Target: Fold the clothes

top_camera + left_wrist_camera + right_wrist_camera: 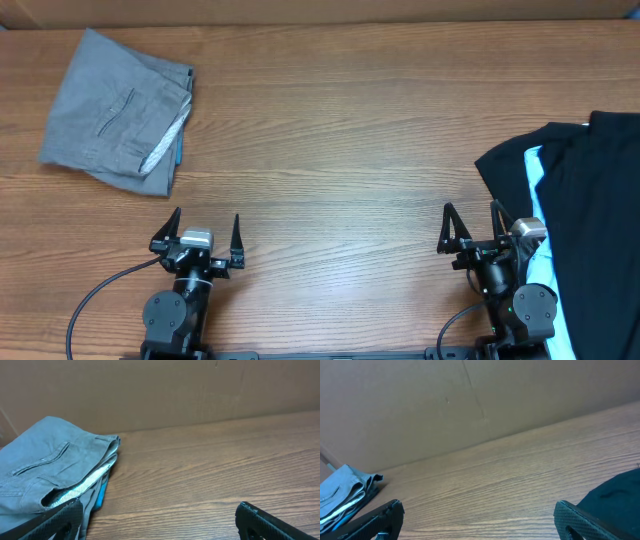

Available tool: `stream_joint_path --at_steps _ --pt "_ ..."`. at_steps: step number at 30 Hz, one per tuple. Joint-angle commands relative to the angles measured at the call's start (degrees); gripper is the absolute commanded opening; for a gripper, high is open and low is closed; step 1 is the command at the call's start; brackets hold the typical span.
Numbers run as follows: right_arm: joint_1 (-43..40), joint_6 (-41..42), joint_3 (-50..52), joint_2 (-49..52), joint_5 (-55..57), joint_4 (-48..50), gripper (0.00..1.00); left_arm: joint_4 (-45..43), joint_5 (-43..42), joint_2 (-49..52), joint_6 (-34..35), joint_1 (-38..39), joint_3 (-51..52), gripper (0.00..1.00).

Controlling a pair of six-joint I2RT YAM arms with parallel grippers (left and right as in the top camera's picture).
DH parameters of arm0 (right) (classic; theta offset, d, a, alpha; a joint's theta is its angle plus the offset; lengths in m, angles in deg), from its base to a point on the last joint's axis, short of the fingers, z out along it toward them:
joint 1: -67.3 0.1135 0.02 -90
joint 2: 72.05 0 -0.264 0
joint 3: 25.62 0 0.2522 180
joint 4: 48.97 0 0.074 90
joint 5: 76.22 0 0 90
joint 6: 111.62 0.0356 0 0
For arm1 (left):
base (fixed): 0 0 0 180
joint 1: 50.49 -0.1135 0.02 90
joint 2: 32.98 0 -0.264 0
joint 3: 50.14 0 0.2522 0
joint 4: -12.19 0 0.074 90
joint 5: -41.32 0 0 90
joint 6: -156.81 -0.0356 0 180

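Seemingly between garments: trousers (110, 120) folded far left; left gripper (207, 232) and right gripper (470, 225) gape empty; black shirt (590, 200) needs spreading next.

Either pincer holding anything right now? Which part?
Nothing held: left pincer and right pincer are both open with only bare table between the jaws; grey trousers and black shirt lie ungripped.
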Motion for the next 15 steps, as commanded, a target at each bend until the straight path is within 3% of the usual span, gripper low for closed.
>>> stream_joint_path --at_steps 1,5,9,15 --pt "-0.2 0.0 0.6 -0.7 0.5 0.4 1.0 -0.1 0.3 -0.6 -0.9 0.3 0.2 1.0" --pt "-0.2 0.0 0.6 -0.7 0.5 0.4 1.0 -0.1 0.3 -0.6 -0.9 0.3 0.2 1.0" --pt "-0.2 0.0 0.6 -0.7 -0.3 0.4 1.0 -0.5 4.3 -0.6 -6.4 0.3 0.2 1.0" --pt "-0.2 0.0 0.6 -0.7 -8.3 1.7 1.0 -0.7 -0.4 -0.6 -6.7 0.3 0.2 1.0"
